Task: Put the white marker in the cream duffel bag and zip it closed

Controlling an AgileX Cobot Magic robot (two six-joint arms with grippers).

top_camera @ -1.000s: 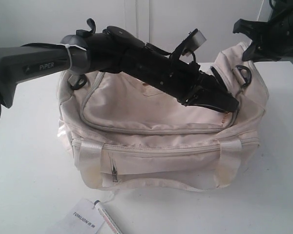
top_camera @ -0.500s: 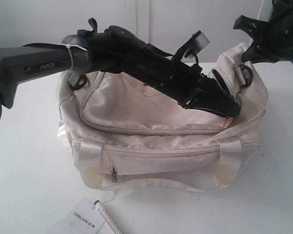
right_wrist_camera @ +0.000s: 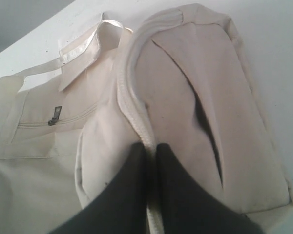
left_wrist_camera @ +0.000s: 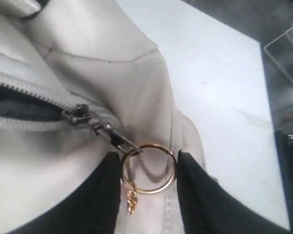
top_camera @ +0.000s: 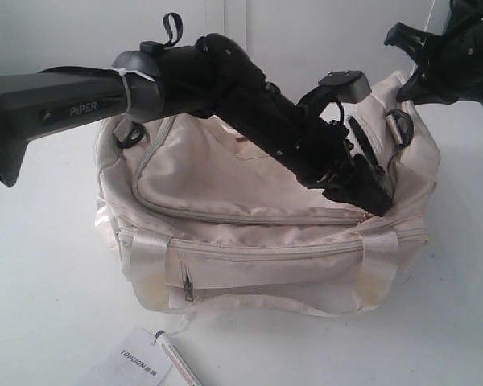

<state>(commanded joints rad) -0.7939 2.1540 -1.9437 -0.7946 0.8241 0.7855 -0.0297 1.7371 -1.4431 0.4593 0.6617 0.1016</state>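
Since a second ago the left arm (top_camera: pixel 225 88) has shifted its pose, keeping the left gripper (top_camera: pixel 369 193) at the bag's top near its 3 o'clock end. The bag, tag and marker lie where they were. The white table (top_camera: pixel 40 273) shows a broad bare surface at 9 o'clock of the bag and a narrower strip at 3 o'clock. A band at 6 o'clock runs to the frame's edge. The cream duffel bag (top_camera: pixel 249 201) sits at the centre with its front pocket facing 6 o'clock. In the left wrist view its top zip is partly open, with grey lining showing behind the slider. The left arm reaches in from 9 o'clock across the bag's top. The right gripper (right_wrist_camera: pixel 149 146) hangs at 1 o'clock, its jaws pinched together on the piped seam at the bag's end. The paper tag (top_camera: pixel 137 363) lies at 7 o'clock near the frame's lower edge. The white marker (top_camera: pixel 175 359) lies on the table just beside the tag, outside the bag, cut off by that same edge. The gold ring zipper pull (left_wrist_camera: pixel 173 169) sits between the left gripper's fingers (left_wrist_camera: pixel 102 195), both touching its rim, so the jaws are closed on the ring.
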